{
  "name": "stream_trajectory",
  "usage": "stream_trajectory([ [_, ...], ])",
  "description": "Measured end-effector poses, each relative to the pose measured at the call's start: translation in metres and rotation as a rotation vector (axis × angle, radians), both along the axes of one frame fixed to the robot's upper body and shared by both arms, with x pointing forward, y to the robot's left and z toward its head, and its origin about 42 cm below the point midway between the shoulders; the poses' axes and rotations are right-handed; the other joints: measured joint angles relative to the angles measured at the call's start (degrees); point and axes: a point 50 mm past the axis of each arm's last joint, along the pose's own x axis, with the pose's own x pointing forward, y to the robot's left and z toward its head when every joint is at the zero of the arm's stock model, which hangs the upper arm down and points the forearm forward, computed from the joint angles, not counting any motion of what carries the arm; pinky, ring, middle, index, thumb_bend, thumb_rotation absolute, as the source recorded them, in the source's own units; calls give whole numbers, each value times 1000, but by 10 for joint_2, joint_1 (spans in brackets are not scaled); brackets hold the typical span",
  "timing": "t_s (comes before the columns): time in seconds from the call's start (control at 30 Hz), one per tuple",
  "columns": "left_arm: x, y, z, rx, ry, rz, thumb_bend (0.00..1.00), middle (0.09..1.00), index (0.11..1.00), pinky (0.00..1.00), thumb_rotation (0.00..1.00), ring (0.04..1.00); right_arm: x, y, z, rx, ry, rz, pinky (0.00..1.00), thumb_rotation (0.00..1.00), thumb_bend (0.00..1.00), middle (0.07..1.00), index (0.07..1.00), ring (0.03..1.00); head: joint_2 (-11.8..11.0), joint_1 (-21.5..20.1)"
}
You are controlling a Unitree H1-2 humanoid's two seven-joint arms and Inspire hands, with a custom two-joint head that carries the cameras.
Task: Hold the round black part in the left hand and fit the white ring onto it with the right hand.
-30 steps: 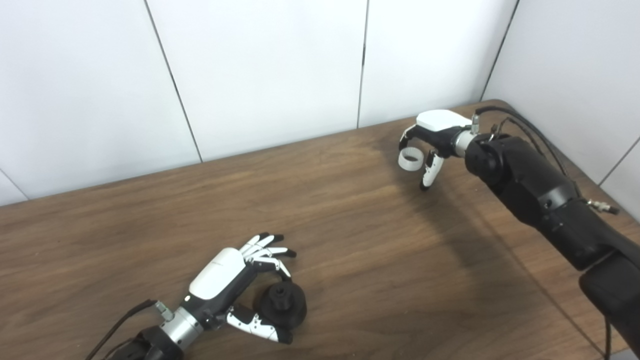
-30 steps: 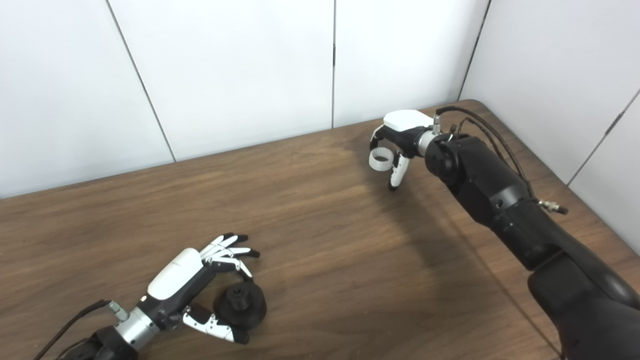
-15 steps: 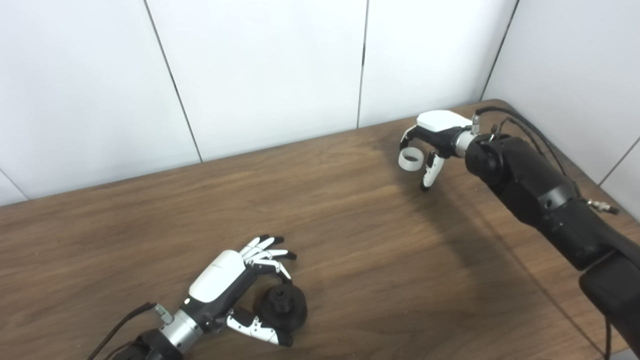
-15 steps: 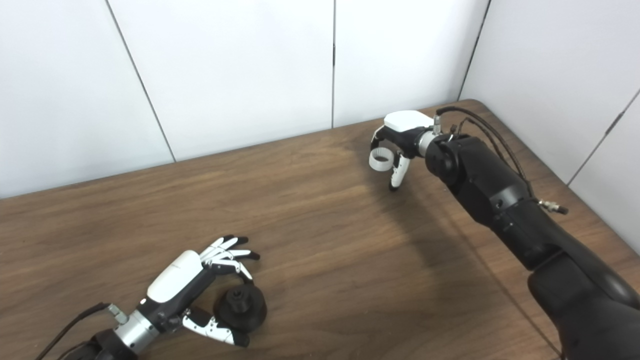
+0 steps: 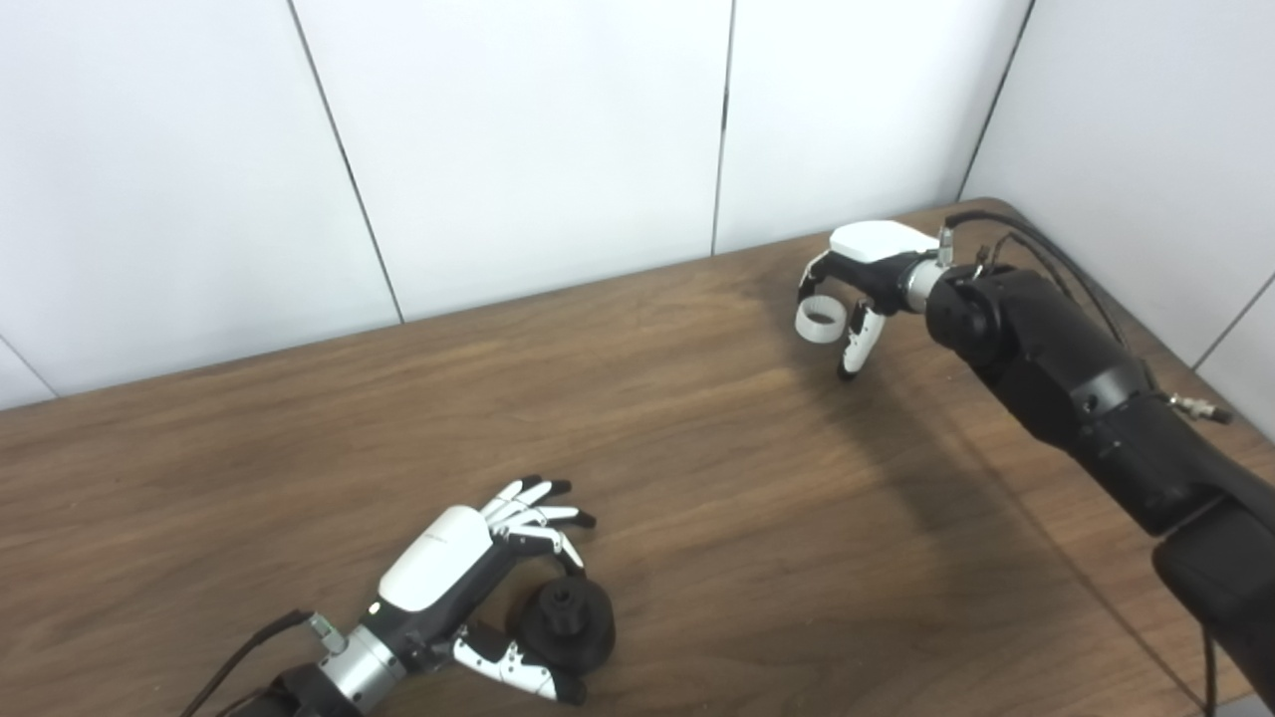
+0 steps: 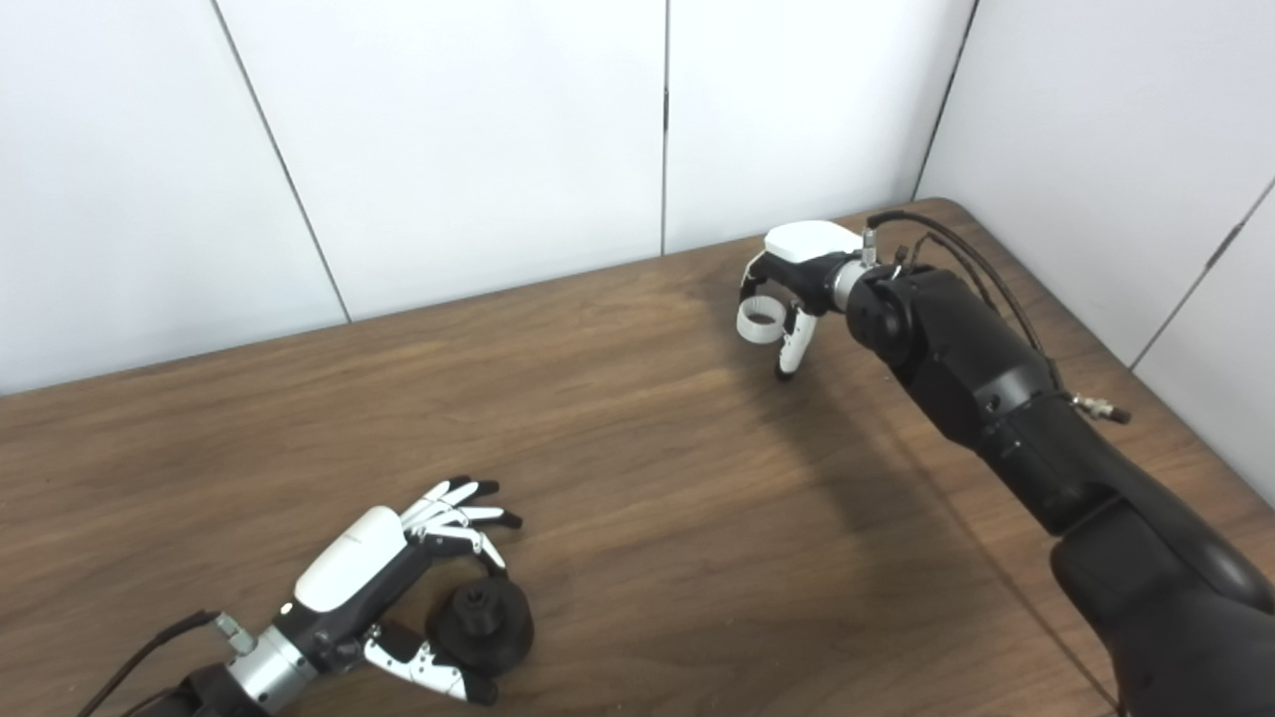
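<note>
The round black part [image 5: 565, 622] sits low at the table's near left, a short hub on its top. My left hand [image 5: 450, 566] curls around it from the left, with the thumb [image 5: 508, 667] along its near side and one fingertip on its far rim; the other fingers fan out above. It looks pinched between thumb and finger. Whether it rests on the wood I cannot tell. Far right at the back, my right hand [image 5: 865, 274] is shut on the white ring [image 5: 820, 321], which hangs above the table with its opening facing up.
The brown wooden table [image 5: 697, 478] runs up to white wall panels at the back and right. The rounded far right corner lies just behind the right hand. Black cables [image 5: 1036, 249] loop over the right forearm.
The left hand and the black part have slid a little toward the near edge together. The right hand and ring have stayed almost still.
</note>
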Motion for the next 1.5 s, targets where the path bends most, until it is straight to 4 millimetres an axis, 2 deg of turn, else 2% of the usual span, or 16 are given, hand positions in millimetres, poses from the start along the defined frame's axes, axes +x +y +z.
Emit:
stream_trajectory([
  [0.37,-2,1,0,-5,0,2,524,820,482,1000,54,954,4,4,0,-38,1,13,888,69,759,842,674,892,-2,-1],
  [0.4,-3,1,0,-5,0,1,524,821,482,999,54,953,4,4,0,-48,-2,16,881,81,717,835,614,891,-2,-1],
  [0.43,-4,2,0,-5,0,1,524,821,482,999,54,953,5,5,0,-59,-9,24,876,106,623,825,553,891,-2,-1],
  [0.47,-4,2,0,-4,-1,1,524,821,482,999,54,952,7,6,0,-70,-17,34,871,119,574,814,521,889,-2,-1],
  [0.57,-6,3,0,-5,-2,0,524,822,482,1000,54,954,9,4,-1,-90,-36,46,891,129,529,795,489,894,0,3],
  [0.73,-8,10,3,5,-8,-5,524,826,482,1000,53,962,9,5,-3,-94,-39,64,936,128,523,794,485,910,-2,2],
  [0.87,-7,10,3,4,-1,-7,524,822,482,1000,53,959,9,8,-2,-122,-46,73,997,129,524,829,485,971,-4,1],
  [1.07,-6,11,4,6,10,-8,524,823,482,1000,52,960,8,9,-1,-164,-63,73,1000,132,525,882,485,1000,-6,0],
  [1.5,-3,16,6,11,18,-1,524,827,482,997,51,959,3,9,-3,-175,-113,91,1000,133,525,881,485,1000,-11,-2],
])
